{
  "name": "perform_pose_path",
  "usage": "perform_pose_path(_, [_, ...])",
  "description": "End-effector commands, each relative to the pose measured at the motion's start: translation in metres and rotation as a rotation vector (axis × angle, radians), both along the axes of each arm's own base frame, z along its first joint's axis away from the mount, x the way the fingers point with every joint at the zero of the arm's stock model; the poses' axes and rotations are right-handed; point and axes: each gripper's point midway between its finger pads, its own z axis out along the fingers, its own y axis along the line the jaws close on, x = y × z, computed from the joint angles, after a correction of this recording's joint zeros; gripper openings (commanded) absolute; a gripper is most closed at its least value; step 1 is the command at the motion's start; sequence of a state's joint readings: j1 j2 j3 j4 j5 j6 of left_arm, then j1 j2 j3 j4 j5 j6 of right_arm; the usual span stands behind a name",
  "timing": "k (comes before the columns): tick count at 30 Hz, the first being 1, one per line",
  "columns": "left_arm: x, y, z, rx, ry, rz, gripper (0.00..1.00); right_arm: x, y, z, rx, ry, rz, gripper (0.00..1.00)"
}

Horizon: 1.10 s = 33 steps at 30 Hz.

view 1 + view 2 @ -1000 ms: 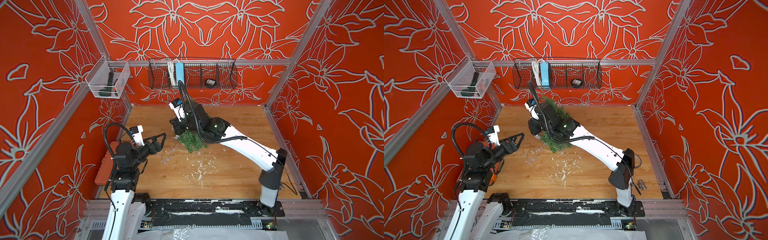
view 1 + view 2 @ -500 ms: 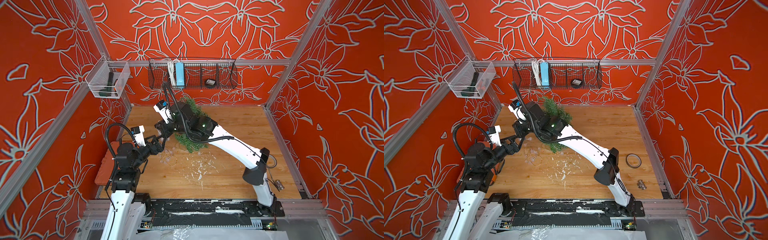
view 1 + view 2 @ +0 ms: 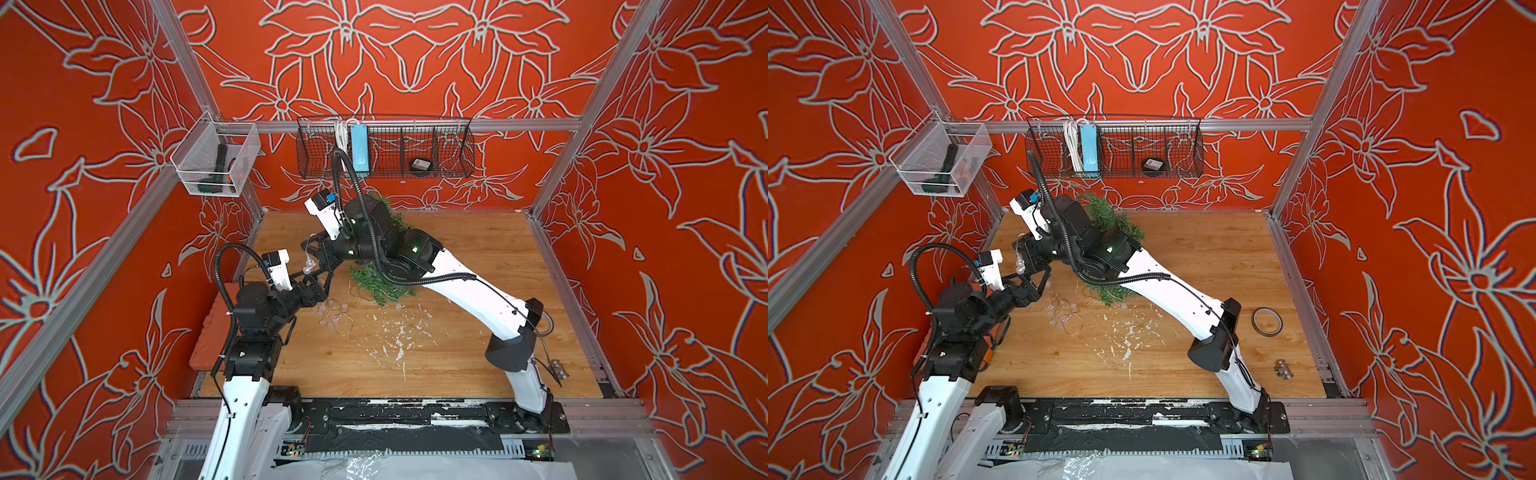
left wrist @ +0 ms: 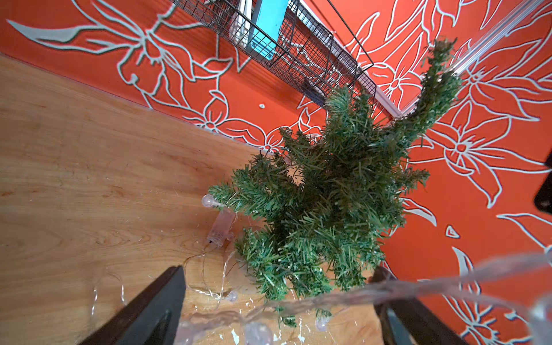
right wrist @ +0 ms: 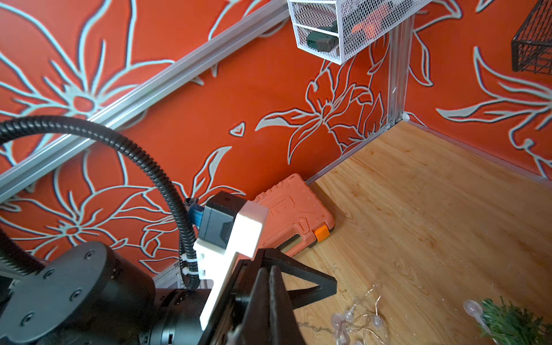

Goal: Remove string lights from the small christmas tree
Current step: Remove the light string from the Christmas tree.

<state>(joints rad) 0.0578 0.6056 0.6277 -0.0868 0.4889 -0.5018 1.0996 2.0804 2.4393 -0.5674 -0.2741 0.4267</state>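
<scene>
We've swung the right gripper [image 5: 267, 274], jaws pinching the string lights [image 4: 358, 294], away from the small christmas tree [image 4: 328, 194] to the left gripper's [image 4: 277, 283] spread jaws; a handover looks likely.

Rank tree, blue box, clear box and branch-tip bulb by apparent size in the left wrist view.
Largest to smallest:
1. tree
2. blue box, though cropped by the frame edge and farther away
3. clear box
4. bulb

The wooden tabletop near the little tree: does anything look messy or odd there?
Yes: white flecks litter the tabletop in front of the small christmas tree, and much of the string lights lies in a loose tangle beside it.
</scene>
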Motion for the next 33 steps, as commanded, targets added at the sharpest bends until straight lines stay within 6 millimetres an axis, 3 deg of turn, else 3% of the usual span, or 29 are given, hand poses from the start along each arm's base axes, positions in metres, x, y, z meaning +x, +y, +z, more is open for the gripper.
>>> perform_pose_path(1, [0.001,-0.003,0.015,-0.012,-0.056,-0.016,0.93,-0.011,-0.001,0.025,0.071,0.017,0.028,0.00])
perform_pose_path(6, [0.005,-0.004,0.025,-0.015,-0.076,-0.015,0.82,-0.017,-0.001,0.028,0.090,0.037,0.043,0.00])
perform_pose_path(12, [0.006,-0.009,0.024,-0.011,-0.077,-0.013,0.67,-0.020,-0.008,0.038,0.106,0.029,0.037,0.00])
perform_pose_path(23, [0.007,-0.012,0.028,0.006,-0.083,-0.005,0.08,-0.018,-0.012,0.029,0.085,0.029,0.018,0.00])
perform_pose_path(26, [0.007,-0.011,0.031,0.000,-0.086,-0.001,0.00,-0.017,-0.014,0.026,0.072,0.027,0.009,0.00])
perform_pose_path(30, [0.007,-0.006,0.041,0.004,-0.091,0.030,0.00,-0.011,-0.020,0.017,0.049,0.026,-0.030,0.00])
perform_pose_path(33, [0.012,0.005,0.049,0.025,-0.080,0.098,0.00,-0.007,-0.028,0.011,0.023,0.010,-0.067,0.14])
